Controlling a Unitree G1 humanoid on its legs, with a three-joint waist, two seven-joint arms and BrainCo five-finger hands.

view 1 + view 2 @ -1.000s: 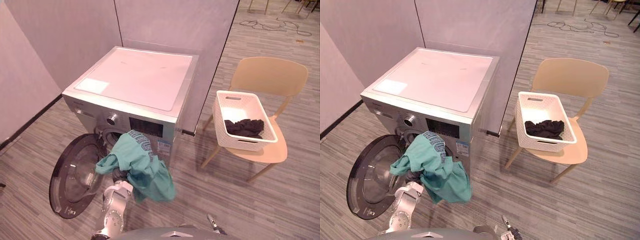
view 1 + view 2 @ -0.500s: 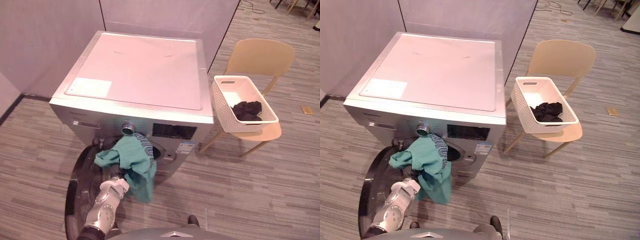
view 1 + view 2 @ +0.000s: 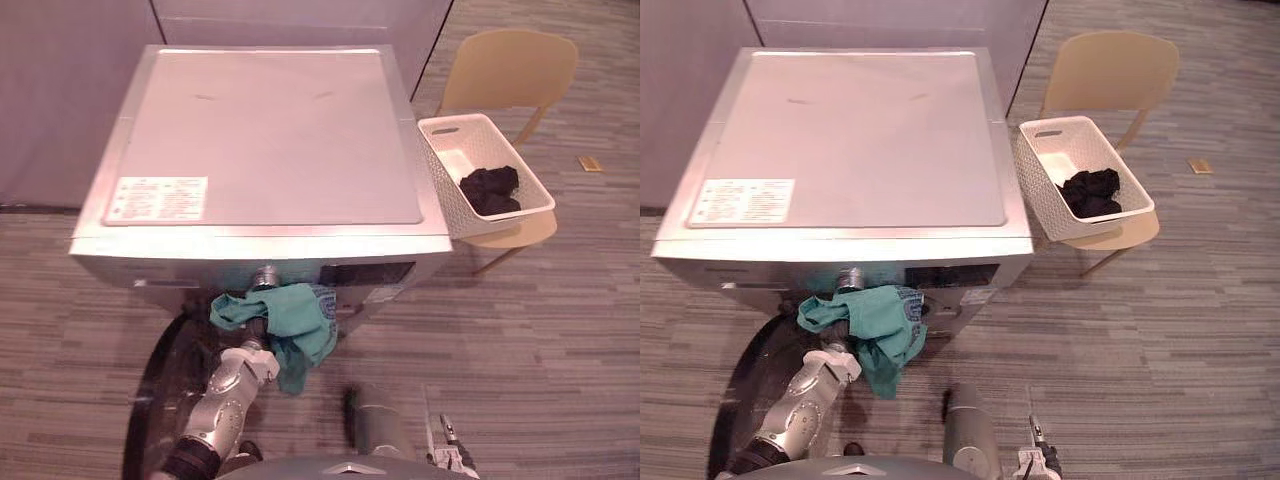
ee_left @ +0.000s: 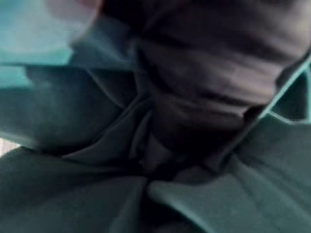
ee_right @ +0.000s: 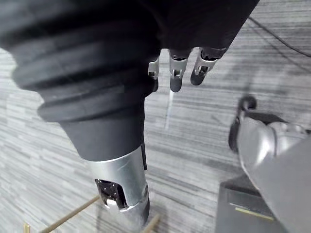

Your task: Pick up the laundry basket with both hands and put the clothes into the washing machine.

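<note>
A teal garment (image 3: pixel 293 318) is draped over my left hand (image 3: pixel 259 333), right in front of the drum opening under the front edge of the silver washing machine (image 3: pixel 265 140). Up close, teal cloth (image 4: pixel 58 189) lies in folds around the hand's dark cover. The white laundry basket (image 3: pixel 440 160) stands on a beige chair (image 3: pixel 510 65) to the right of the machine, with a dark garment (image 3: pixel 490 188) in it. My right hand (image 5: pixel 175 73) hangs low at my right side over the floor, fingers relaxed and holding nothing.
The machine's round dark door (image 3: pixel 160 395) is swung open down to the lower left, beside my left arm. Grey partition walls (image 3: pixel 60 90) stand behind and to the left of the machine. Striped grey floor (image 3: pixel 540 340) spreads to the right.
The camera has moved forward and now looks down over the machine's top. My left hand has carried the teal garment closer to the drum opening, where it hangs more bunched.
</note>
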